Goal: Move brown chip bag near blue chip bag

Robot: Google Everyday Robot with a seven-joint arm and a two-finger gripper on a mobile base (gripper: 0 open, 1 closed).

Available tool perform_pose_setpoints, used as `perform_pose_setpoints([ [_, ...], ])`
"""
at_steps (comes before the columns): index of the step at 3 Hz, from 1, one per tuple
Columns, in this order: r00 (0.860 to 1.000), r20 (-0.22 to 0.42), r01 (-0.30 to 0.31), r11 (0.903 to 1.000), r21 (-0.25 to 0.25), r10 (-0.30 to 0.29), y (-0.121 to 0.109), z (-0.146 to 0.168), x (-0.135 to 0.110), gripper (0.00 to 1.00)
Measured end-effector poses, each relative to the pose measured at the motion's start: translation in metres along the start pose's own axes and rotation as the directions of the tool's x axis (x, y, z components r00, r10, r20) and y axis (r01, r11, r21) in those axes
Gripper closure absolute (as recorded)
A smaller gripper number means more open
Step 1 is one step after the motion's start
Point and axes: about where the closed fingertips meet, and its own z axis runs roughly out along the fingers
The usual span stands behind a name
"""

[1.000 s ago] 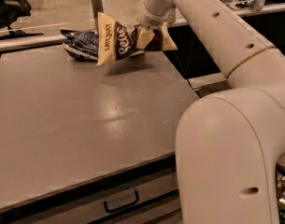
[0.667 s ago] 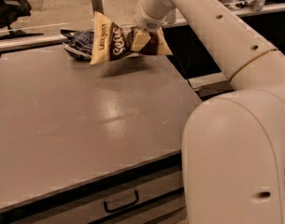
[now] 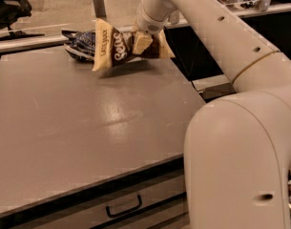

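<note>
Camera view, end effector [image 3: 141,42] releasing brown chip bag [image 3: 117,50], now nearer blue chip bag [image 3: 80,45]

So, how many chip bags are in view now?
2. The brown chip bag drops from the open tool over the far end of the table; the blue chip bag lies just behind it, partly hidden.

Warm overhead light; soft glare mid-frame on flat grey tabletop [image 3: 111,116]. Cream two-finger gripper [image 3: 141,42], upper centre, releasing brown chip bag [image 3: 117,52], throws faint shadow beneath.
</note>
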Motion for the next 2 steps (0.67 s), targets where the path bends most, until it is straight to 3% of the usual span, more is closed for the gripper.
perform_pose_setpoints([
  [1, 1.0, 0.001, 0.001, 1.0, -0.005, -0.001, 0.0014, 0.0037, -0.0007, 0.0],
  [2, 1.0, 0.001, 0.001, 1.0, -0.005, -0.001, 0.0014, 0.0037, -0.0007, 0.0],
])
